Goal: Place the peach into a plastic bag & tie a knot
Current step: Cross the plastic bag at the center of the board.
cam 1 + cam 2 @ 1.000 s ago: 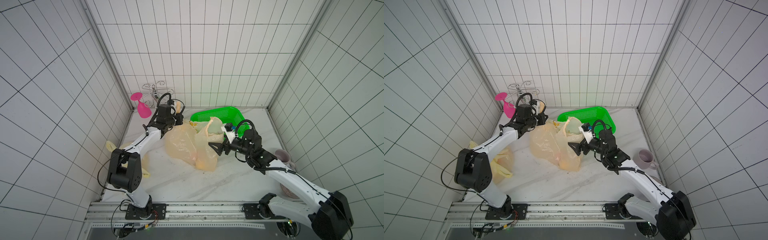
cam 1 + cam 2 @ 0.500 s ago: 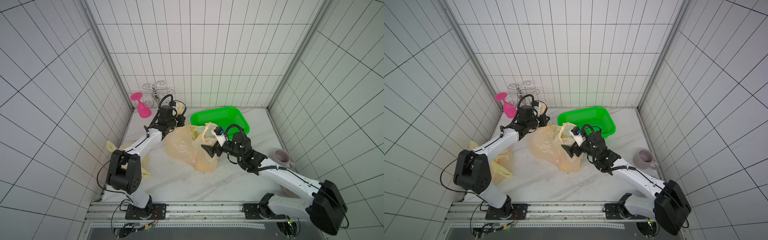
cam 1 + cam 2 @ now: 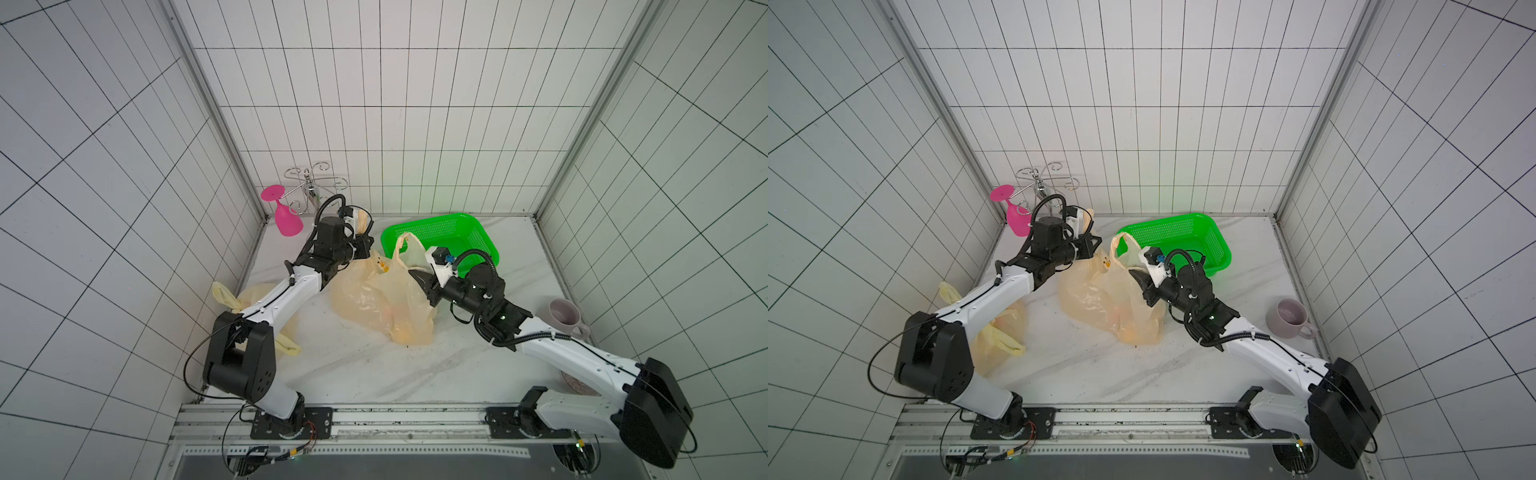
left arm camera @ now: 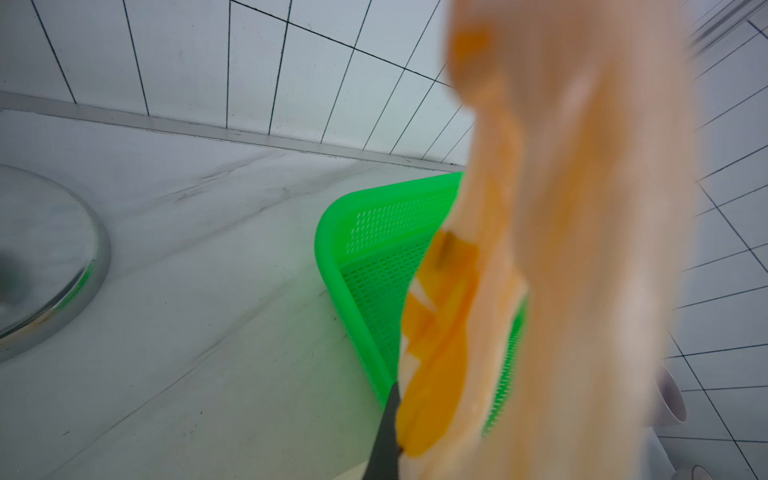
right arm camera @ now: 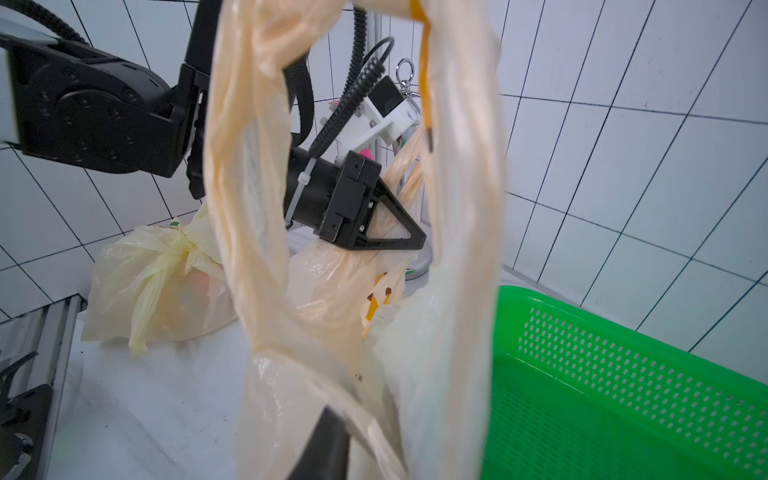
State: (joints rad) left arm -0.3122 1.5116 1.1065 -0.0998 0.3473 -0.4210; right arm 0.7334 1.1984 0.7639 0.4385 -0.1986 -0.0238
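A translucent, pale-orange plastic bag (image 3: 382, 299) lies slumped in the middle of a white marble bench (image 3: 353, 374). An orange-pink blur shows through the film low at its near end, most likely the peach (image 3: 405, 332), already inside.

The bag's long axis runs from the back of the bench toward the front, with its mouth at the back, between the two arms. The left claw (image 3: 368, 249) sits at the far-left corner of the mouth, its jaws together on a twisted handle. The right claw (image 3: 415, 276) presses in from the right with its jaws together, apparently pinching film at the foot of the other handle loop (image 5: 461, 187), which stands upright just above it.

Both handles lie well apart, so tying looks to depend on crossing them. The peach lies nearer the right arm.

Behind the bag sits a green basket (image 3: 440, 237). A second, knotted bag (image 5: 158, 282) rests by the left arm.
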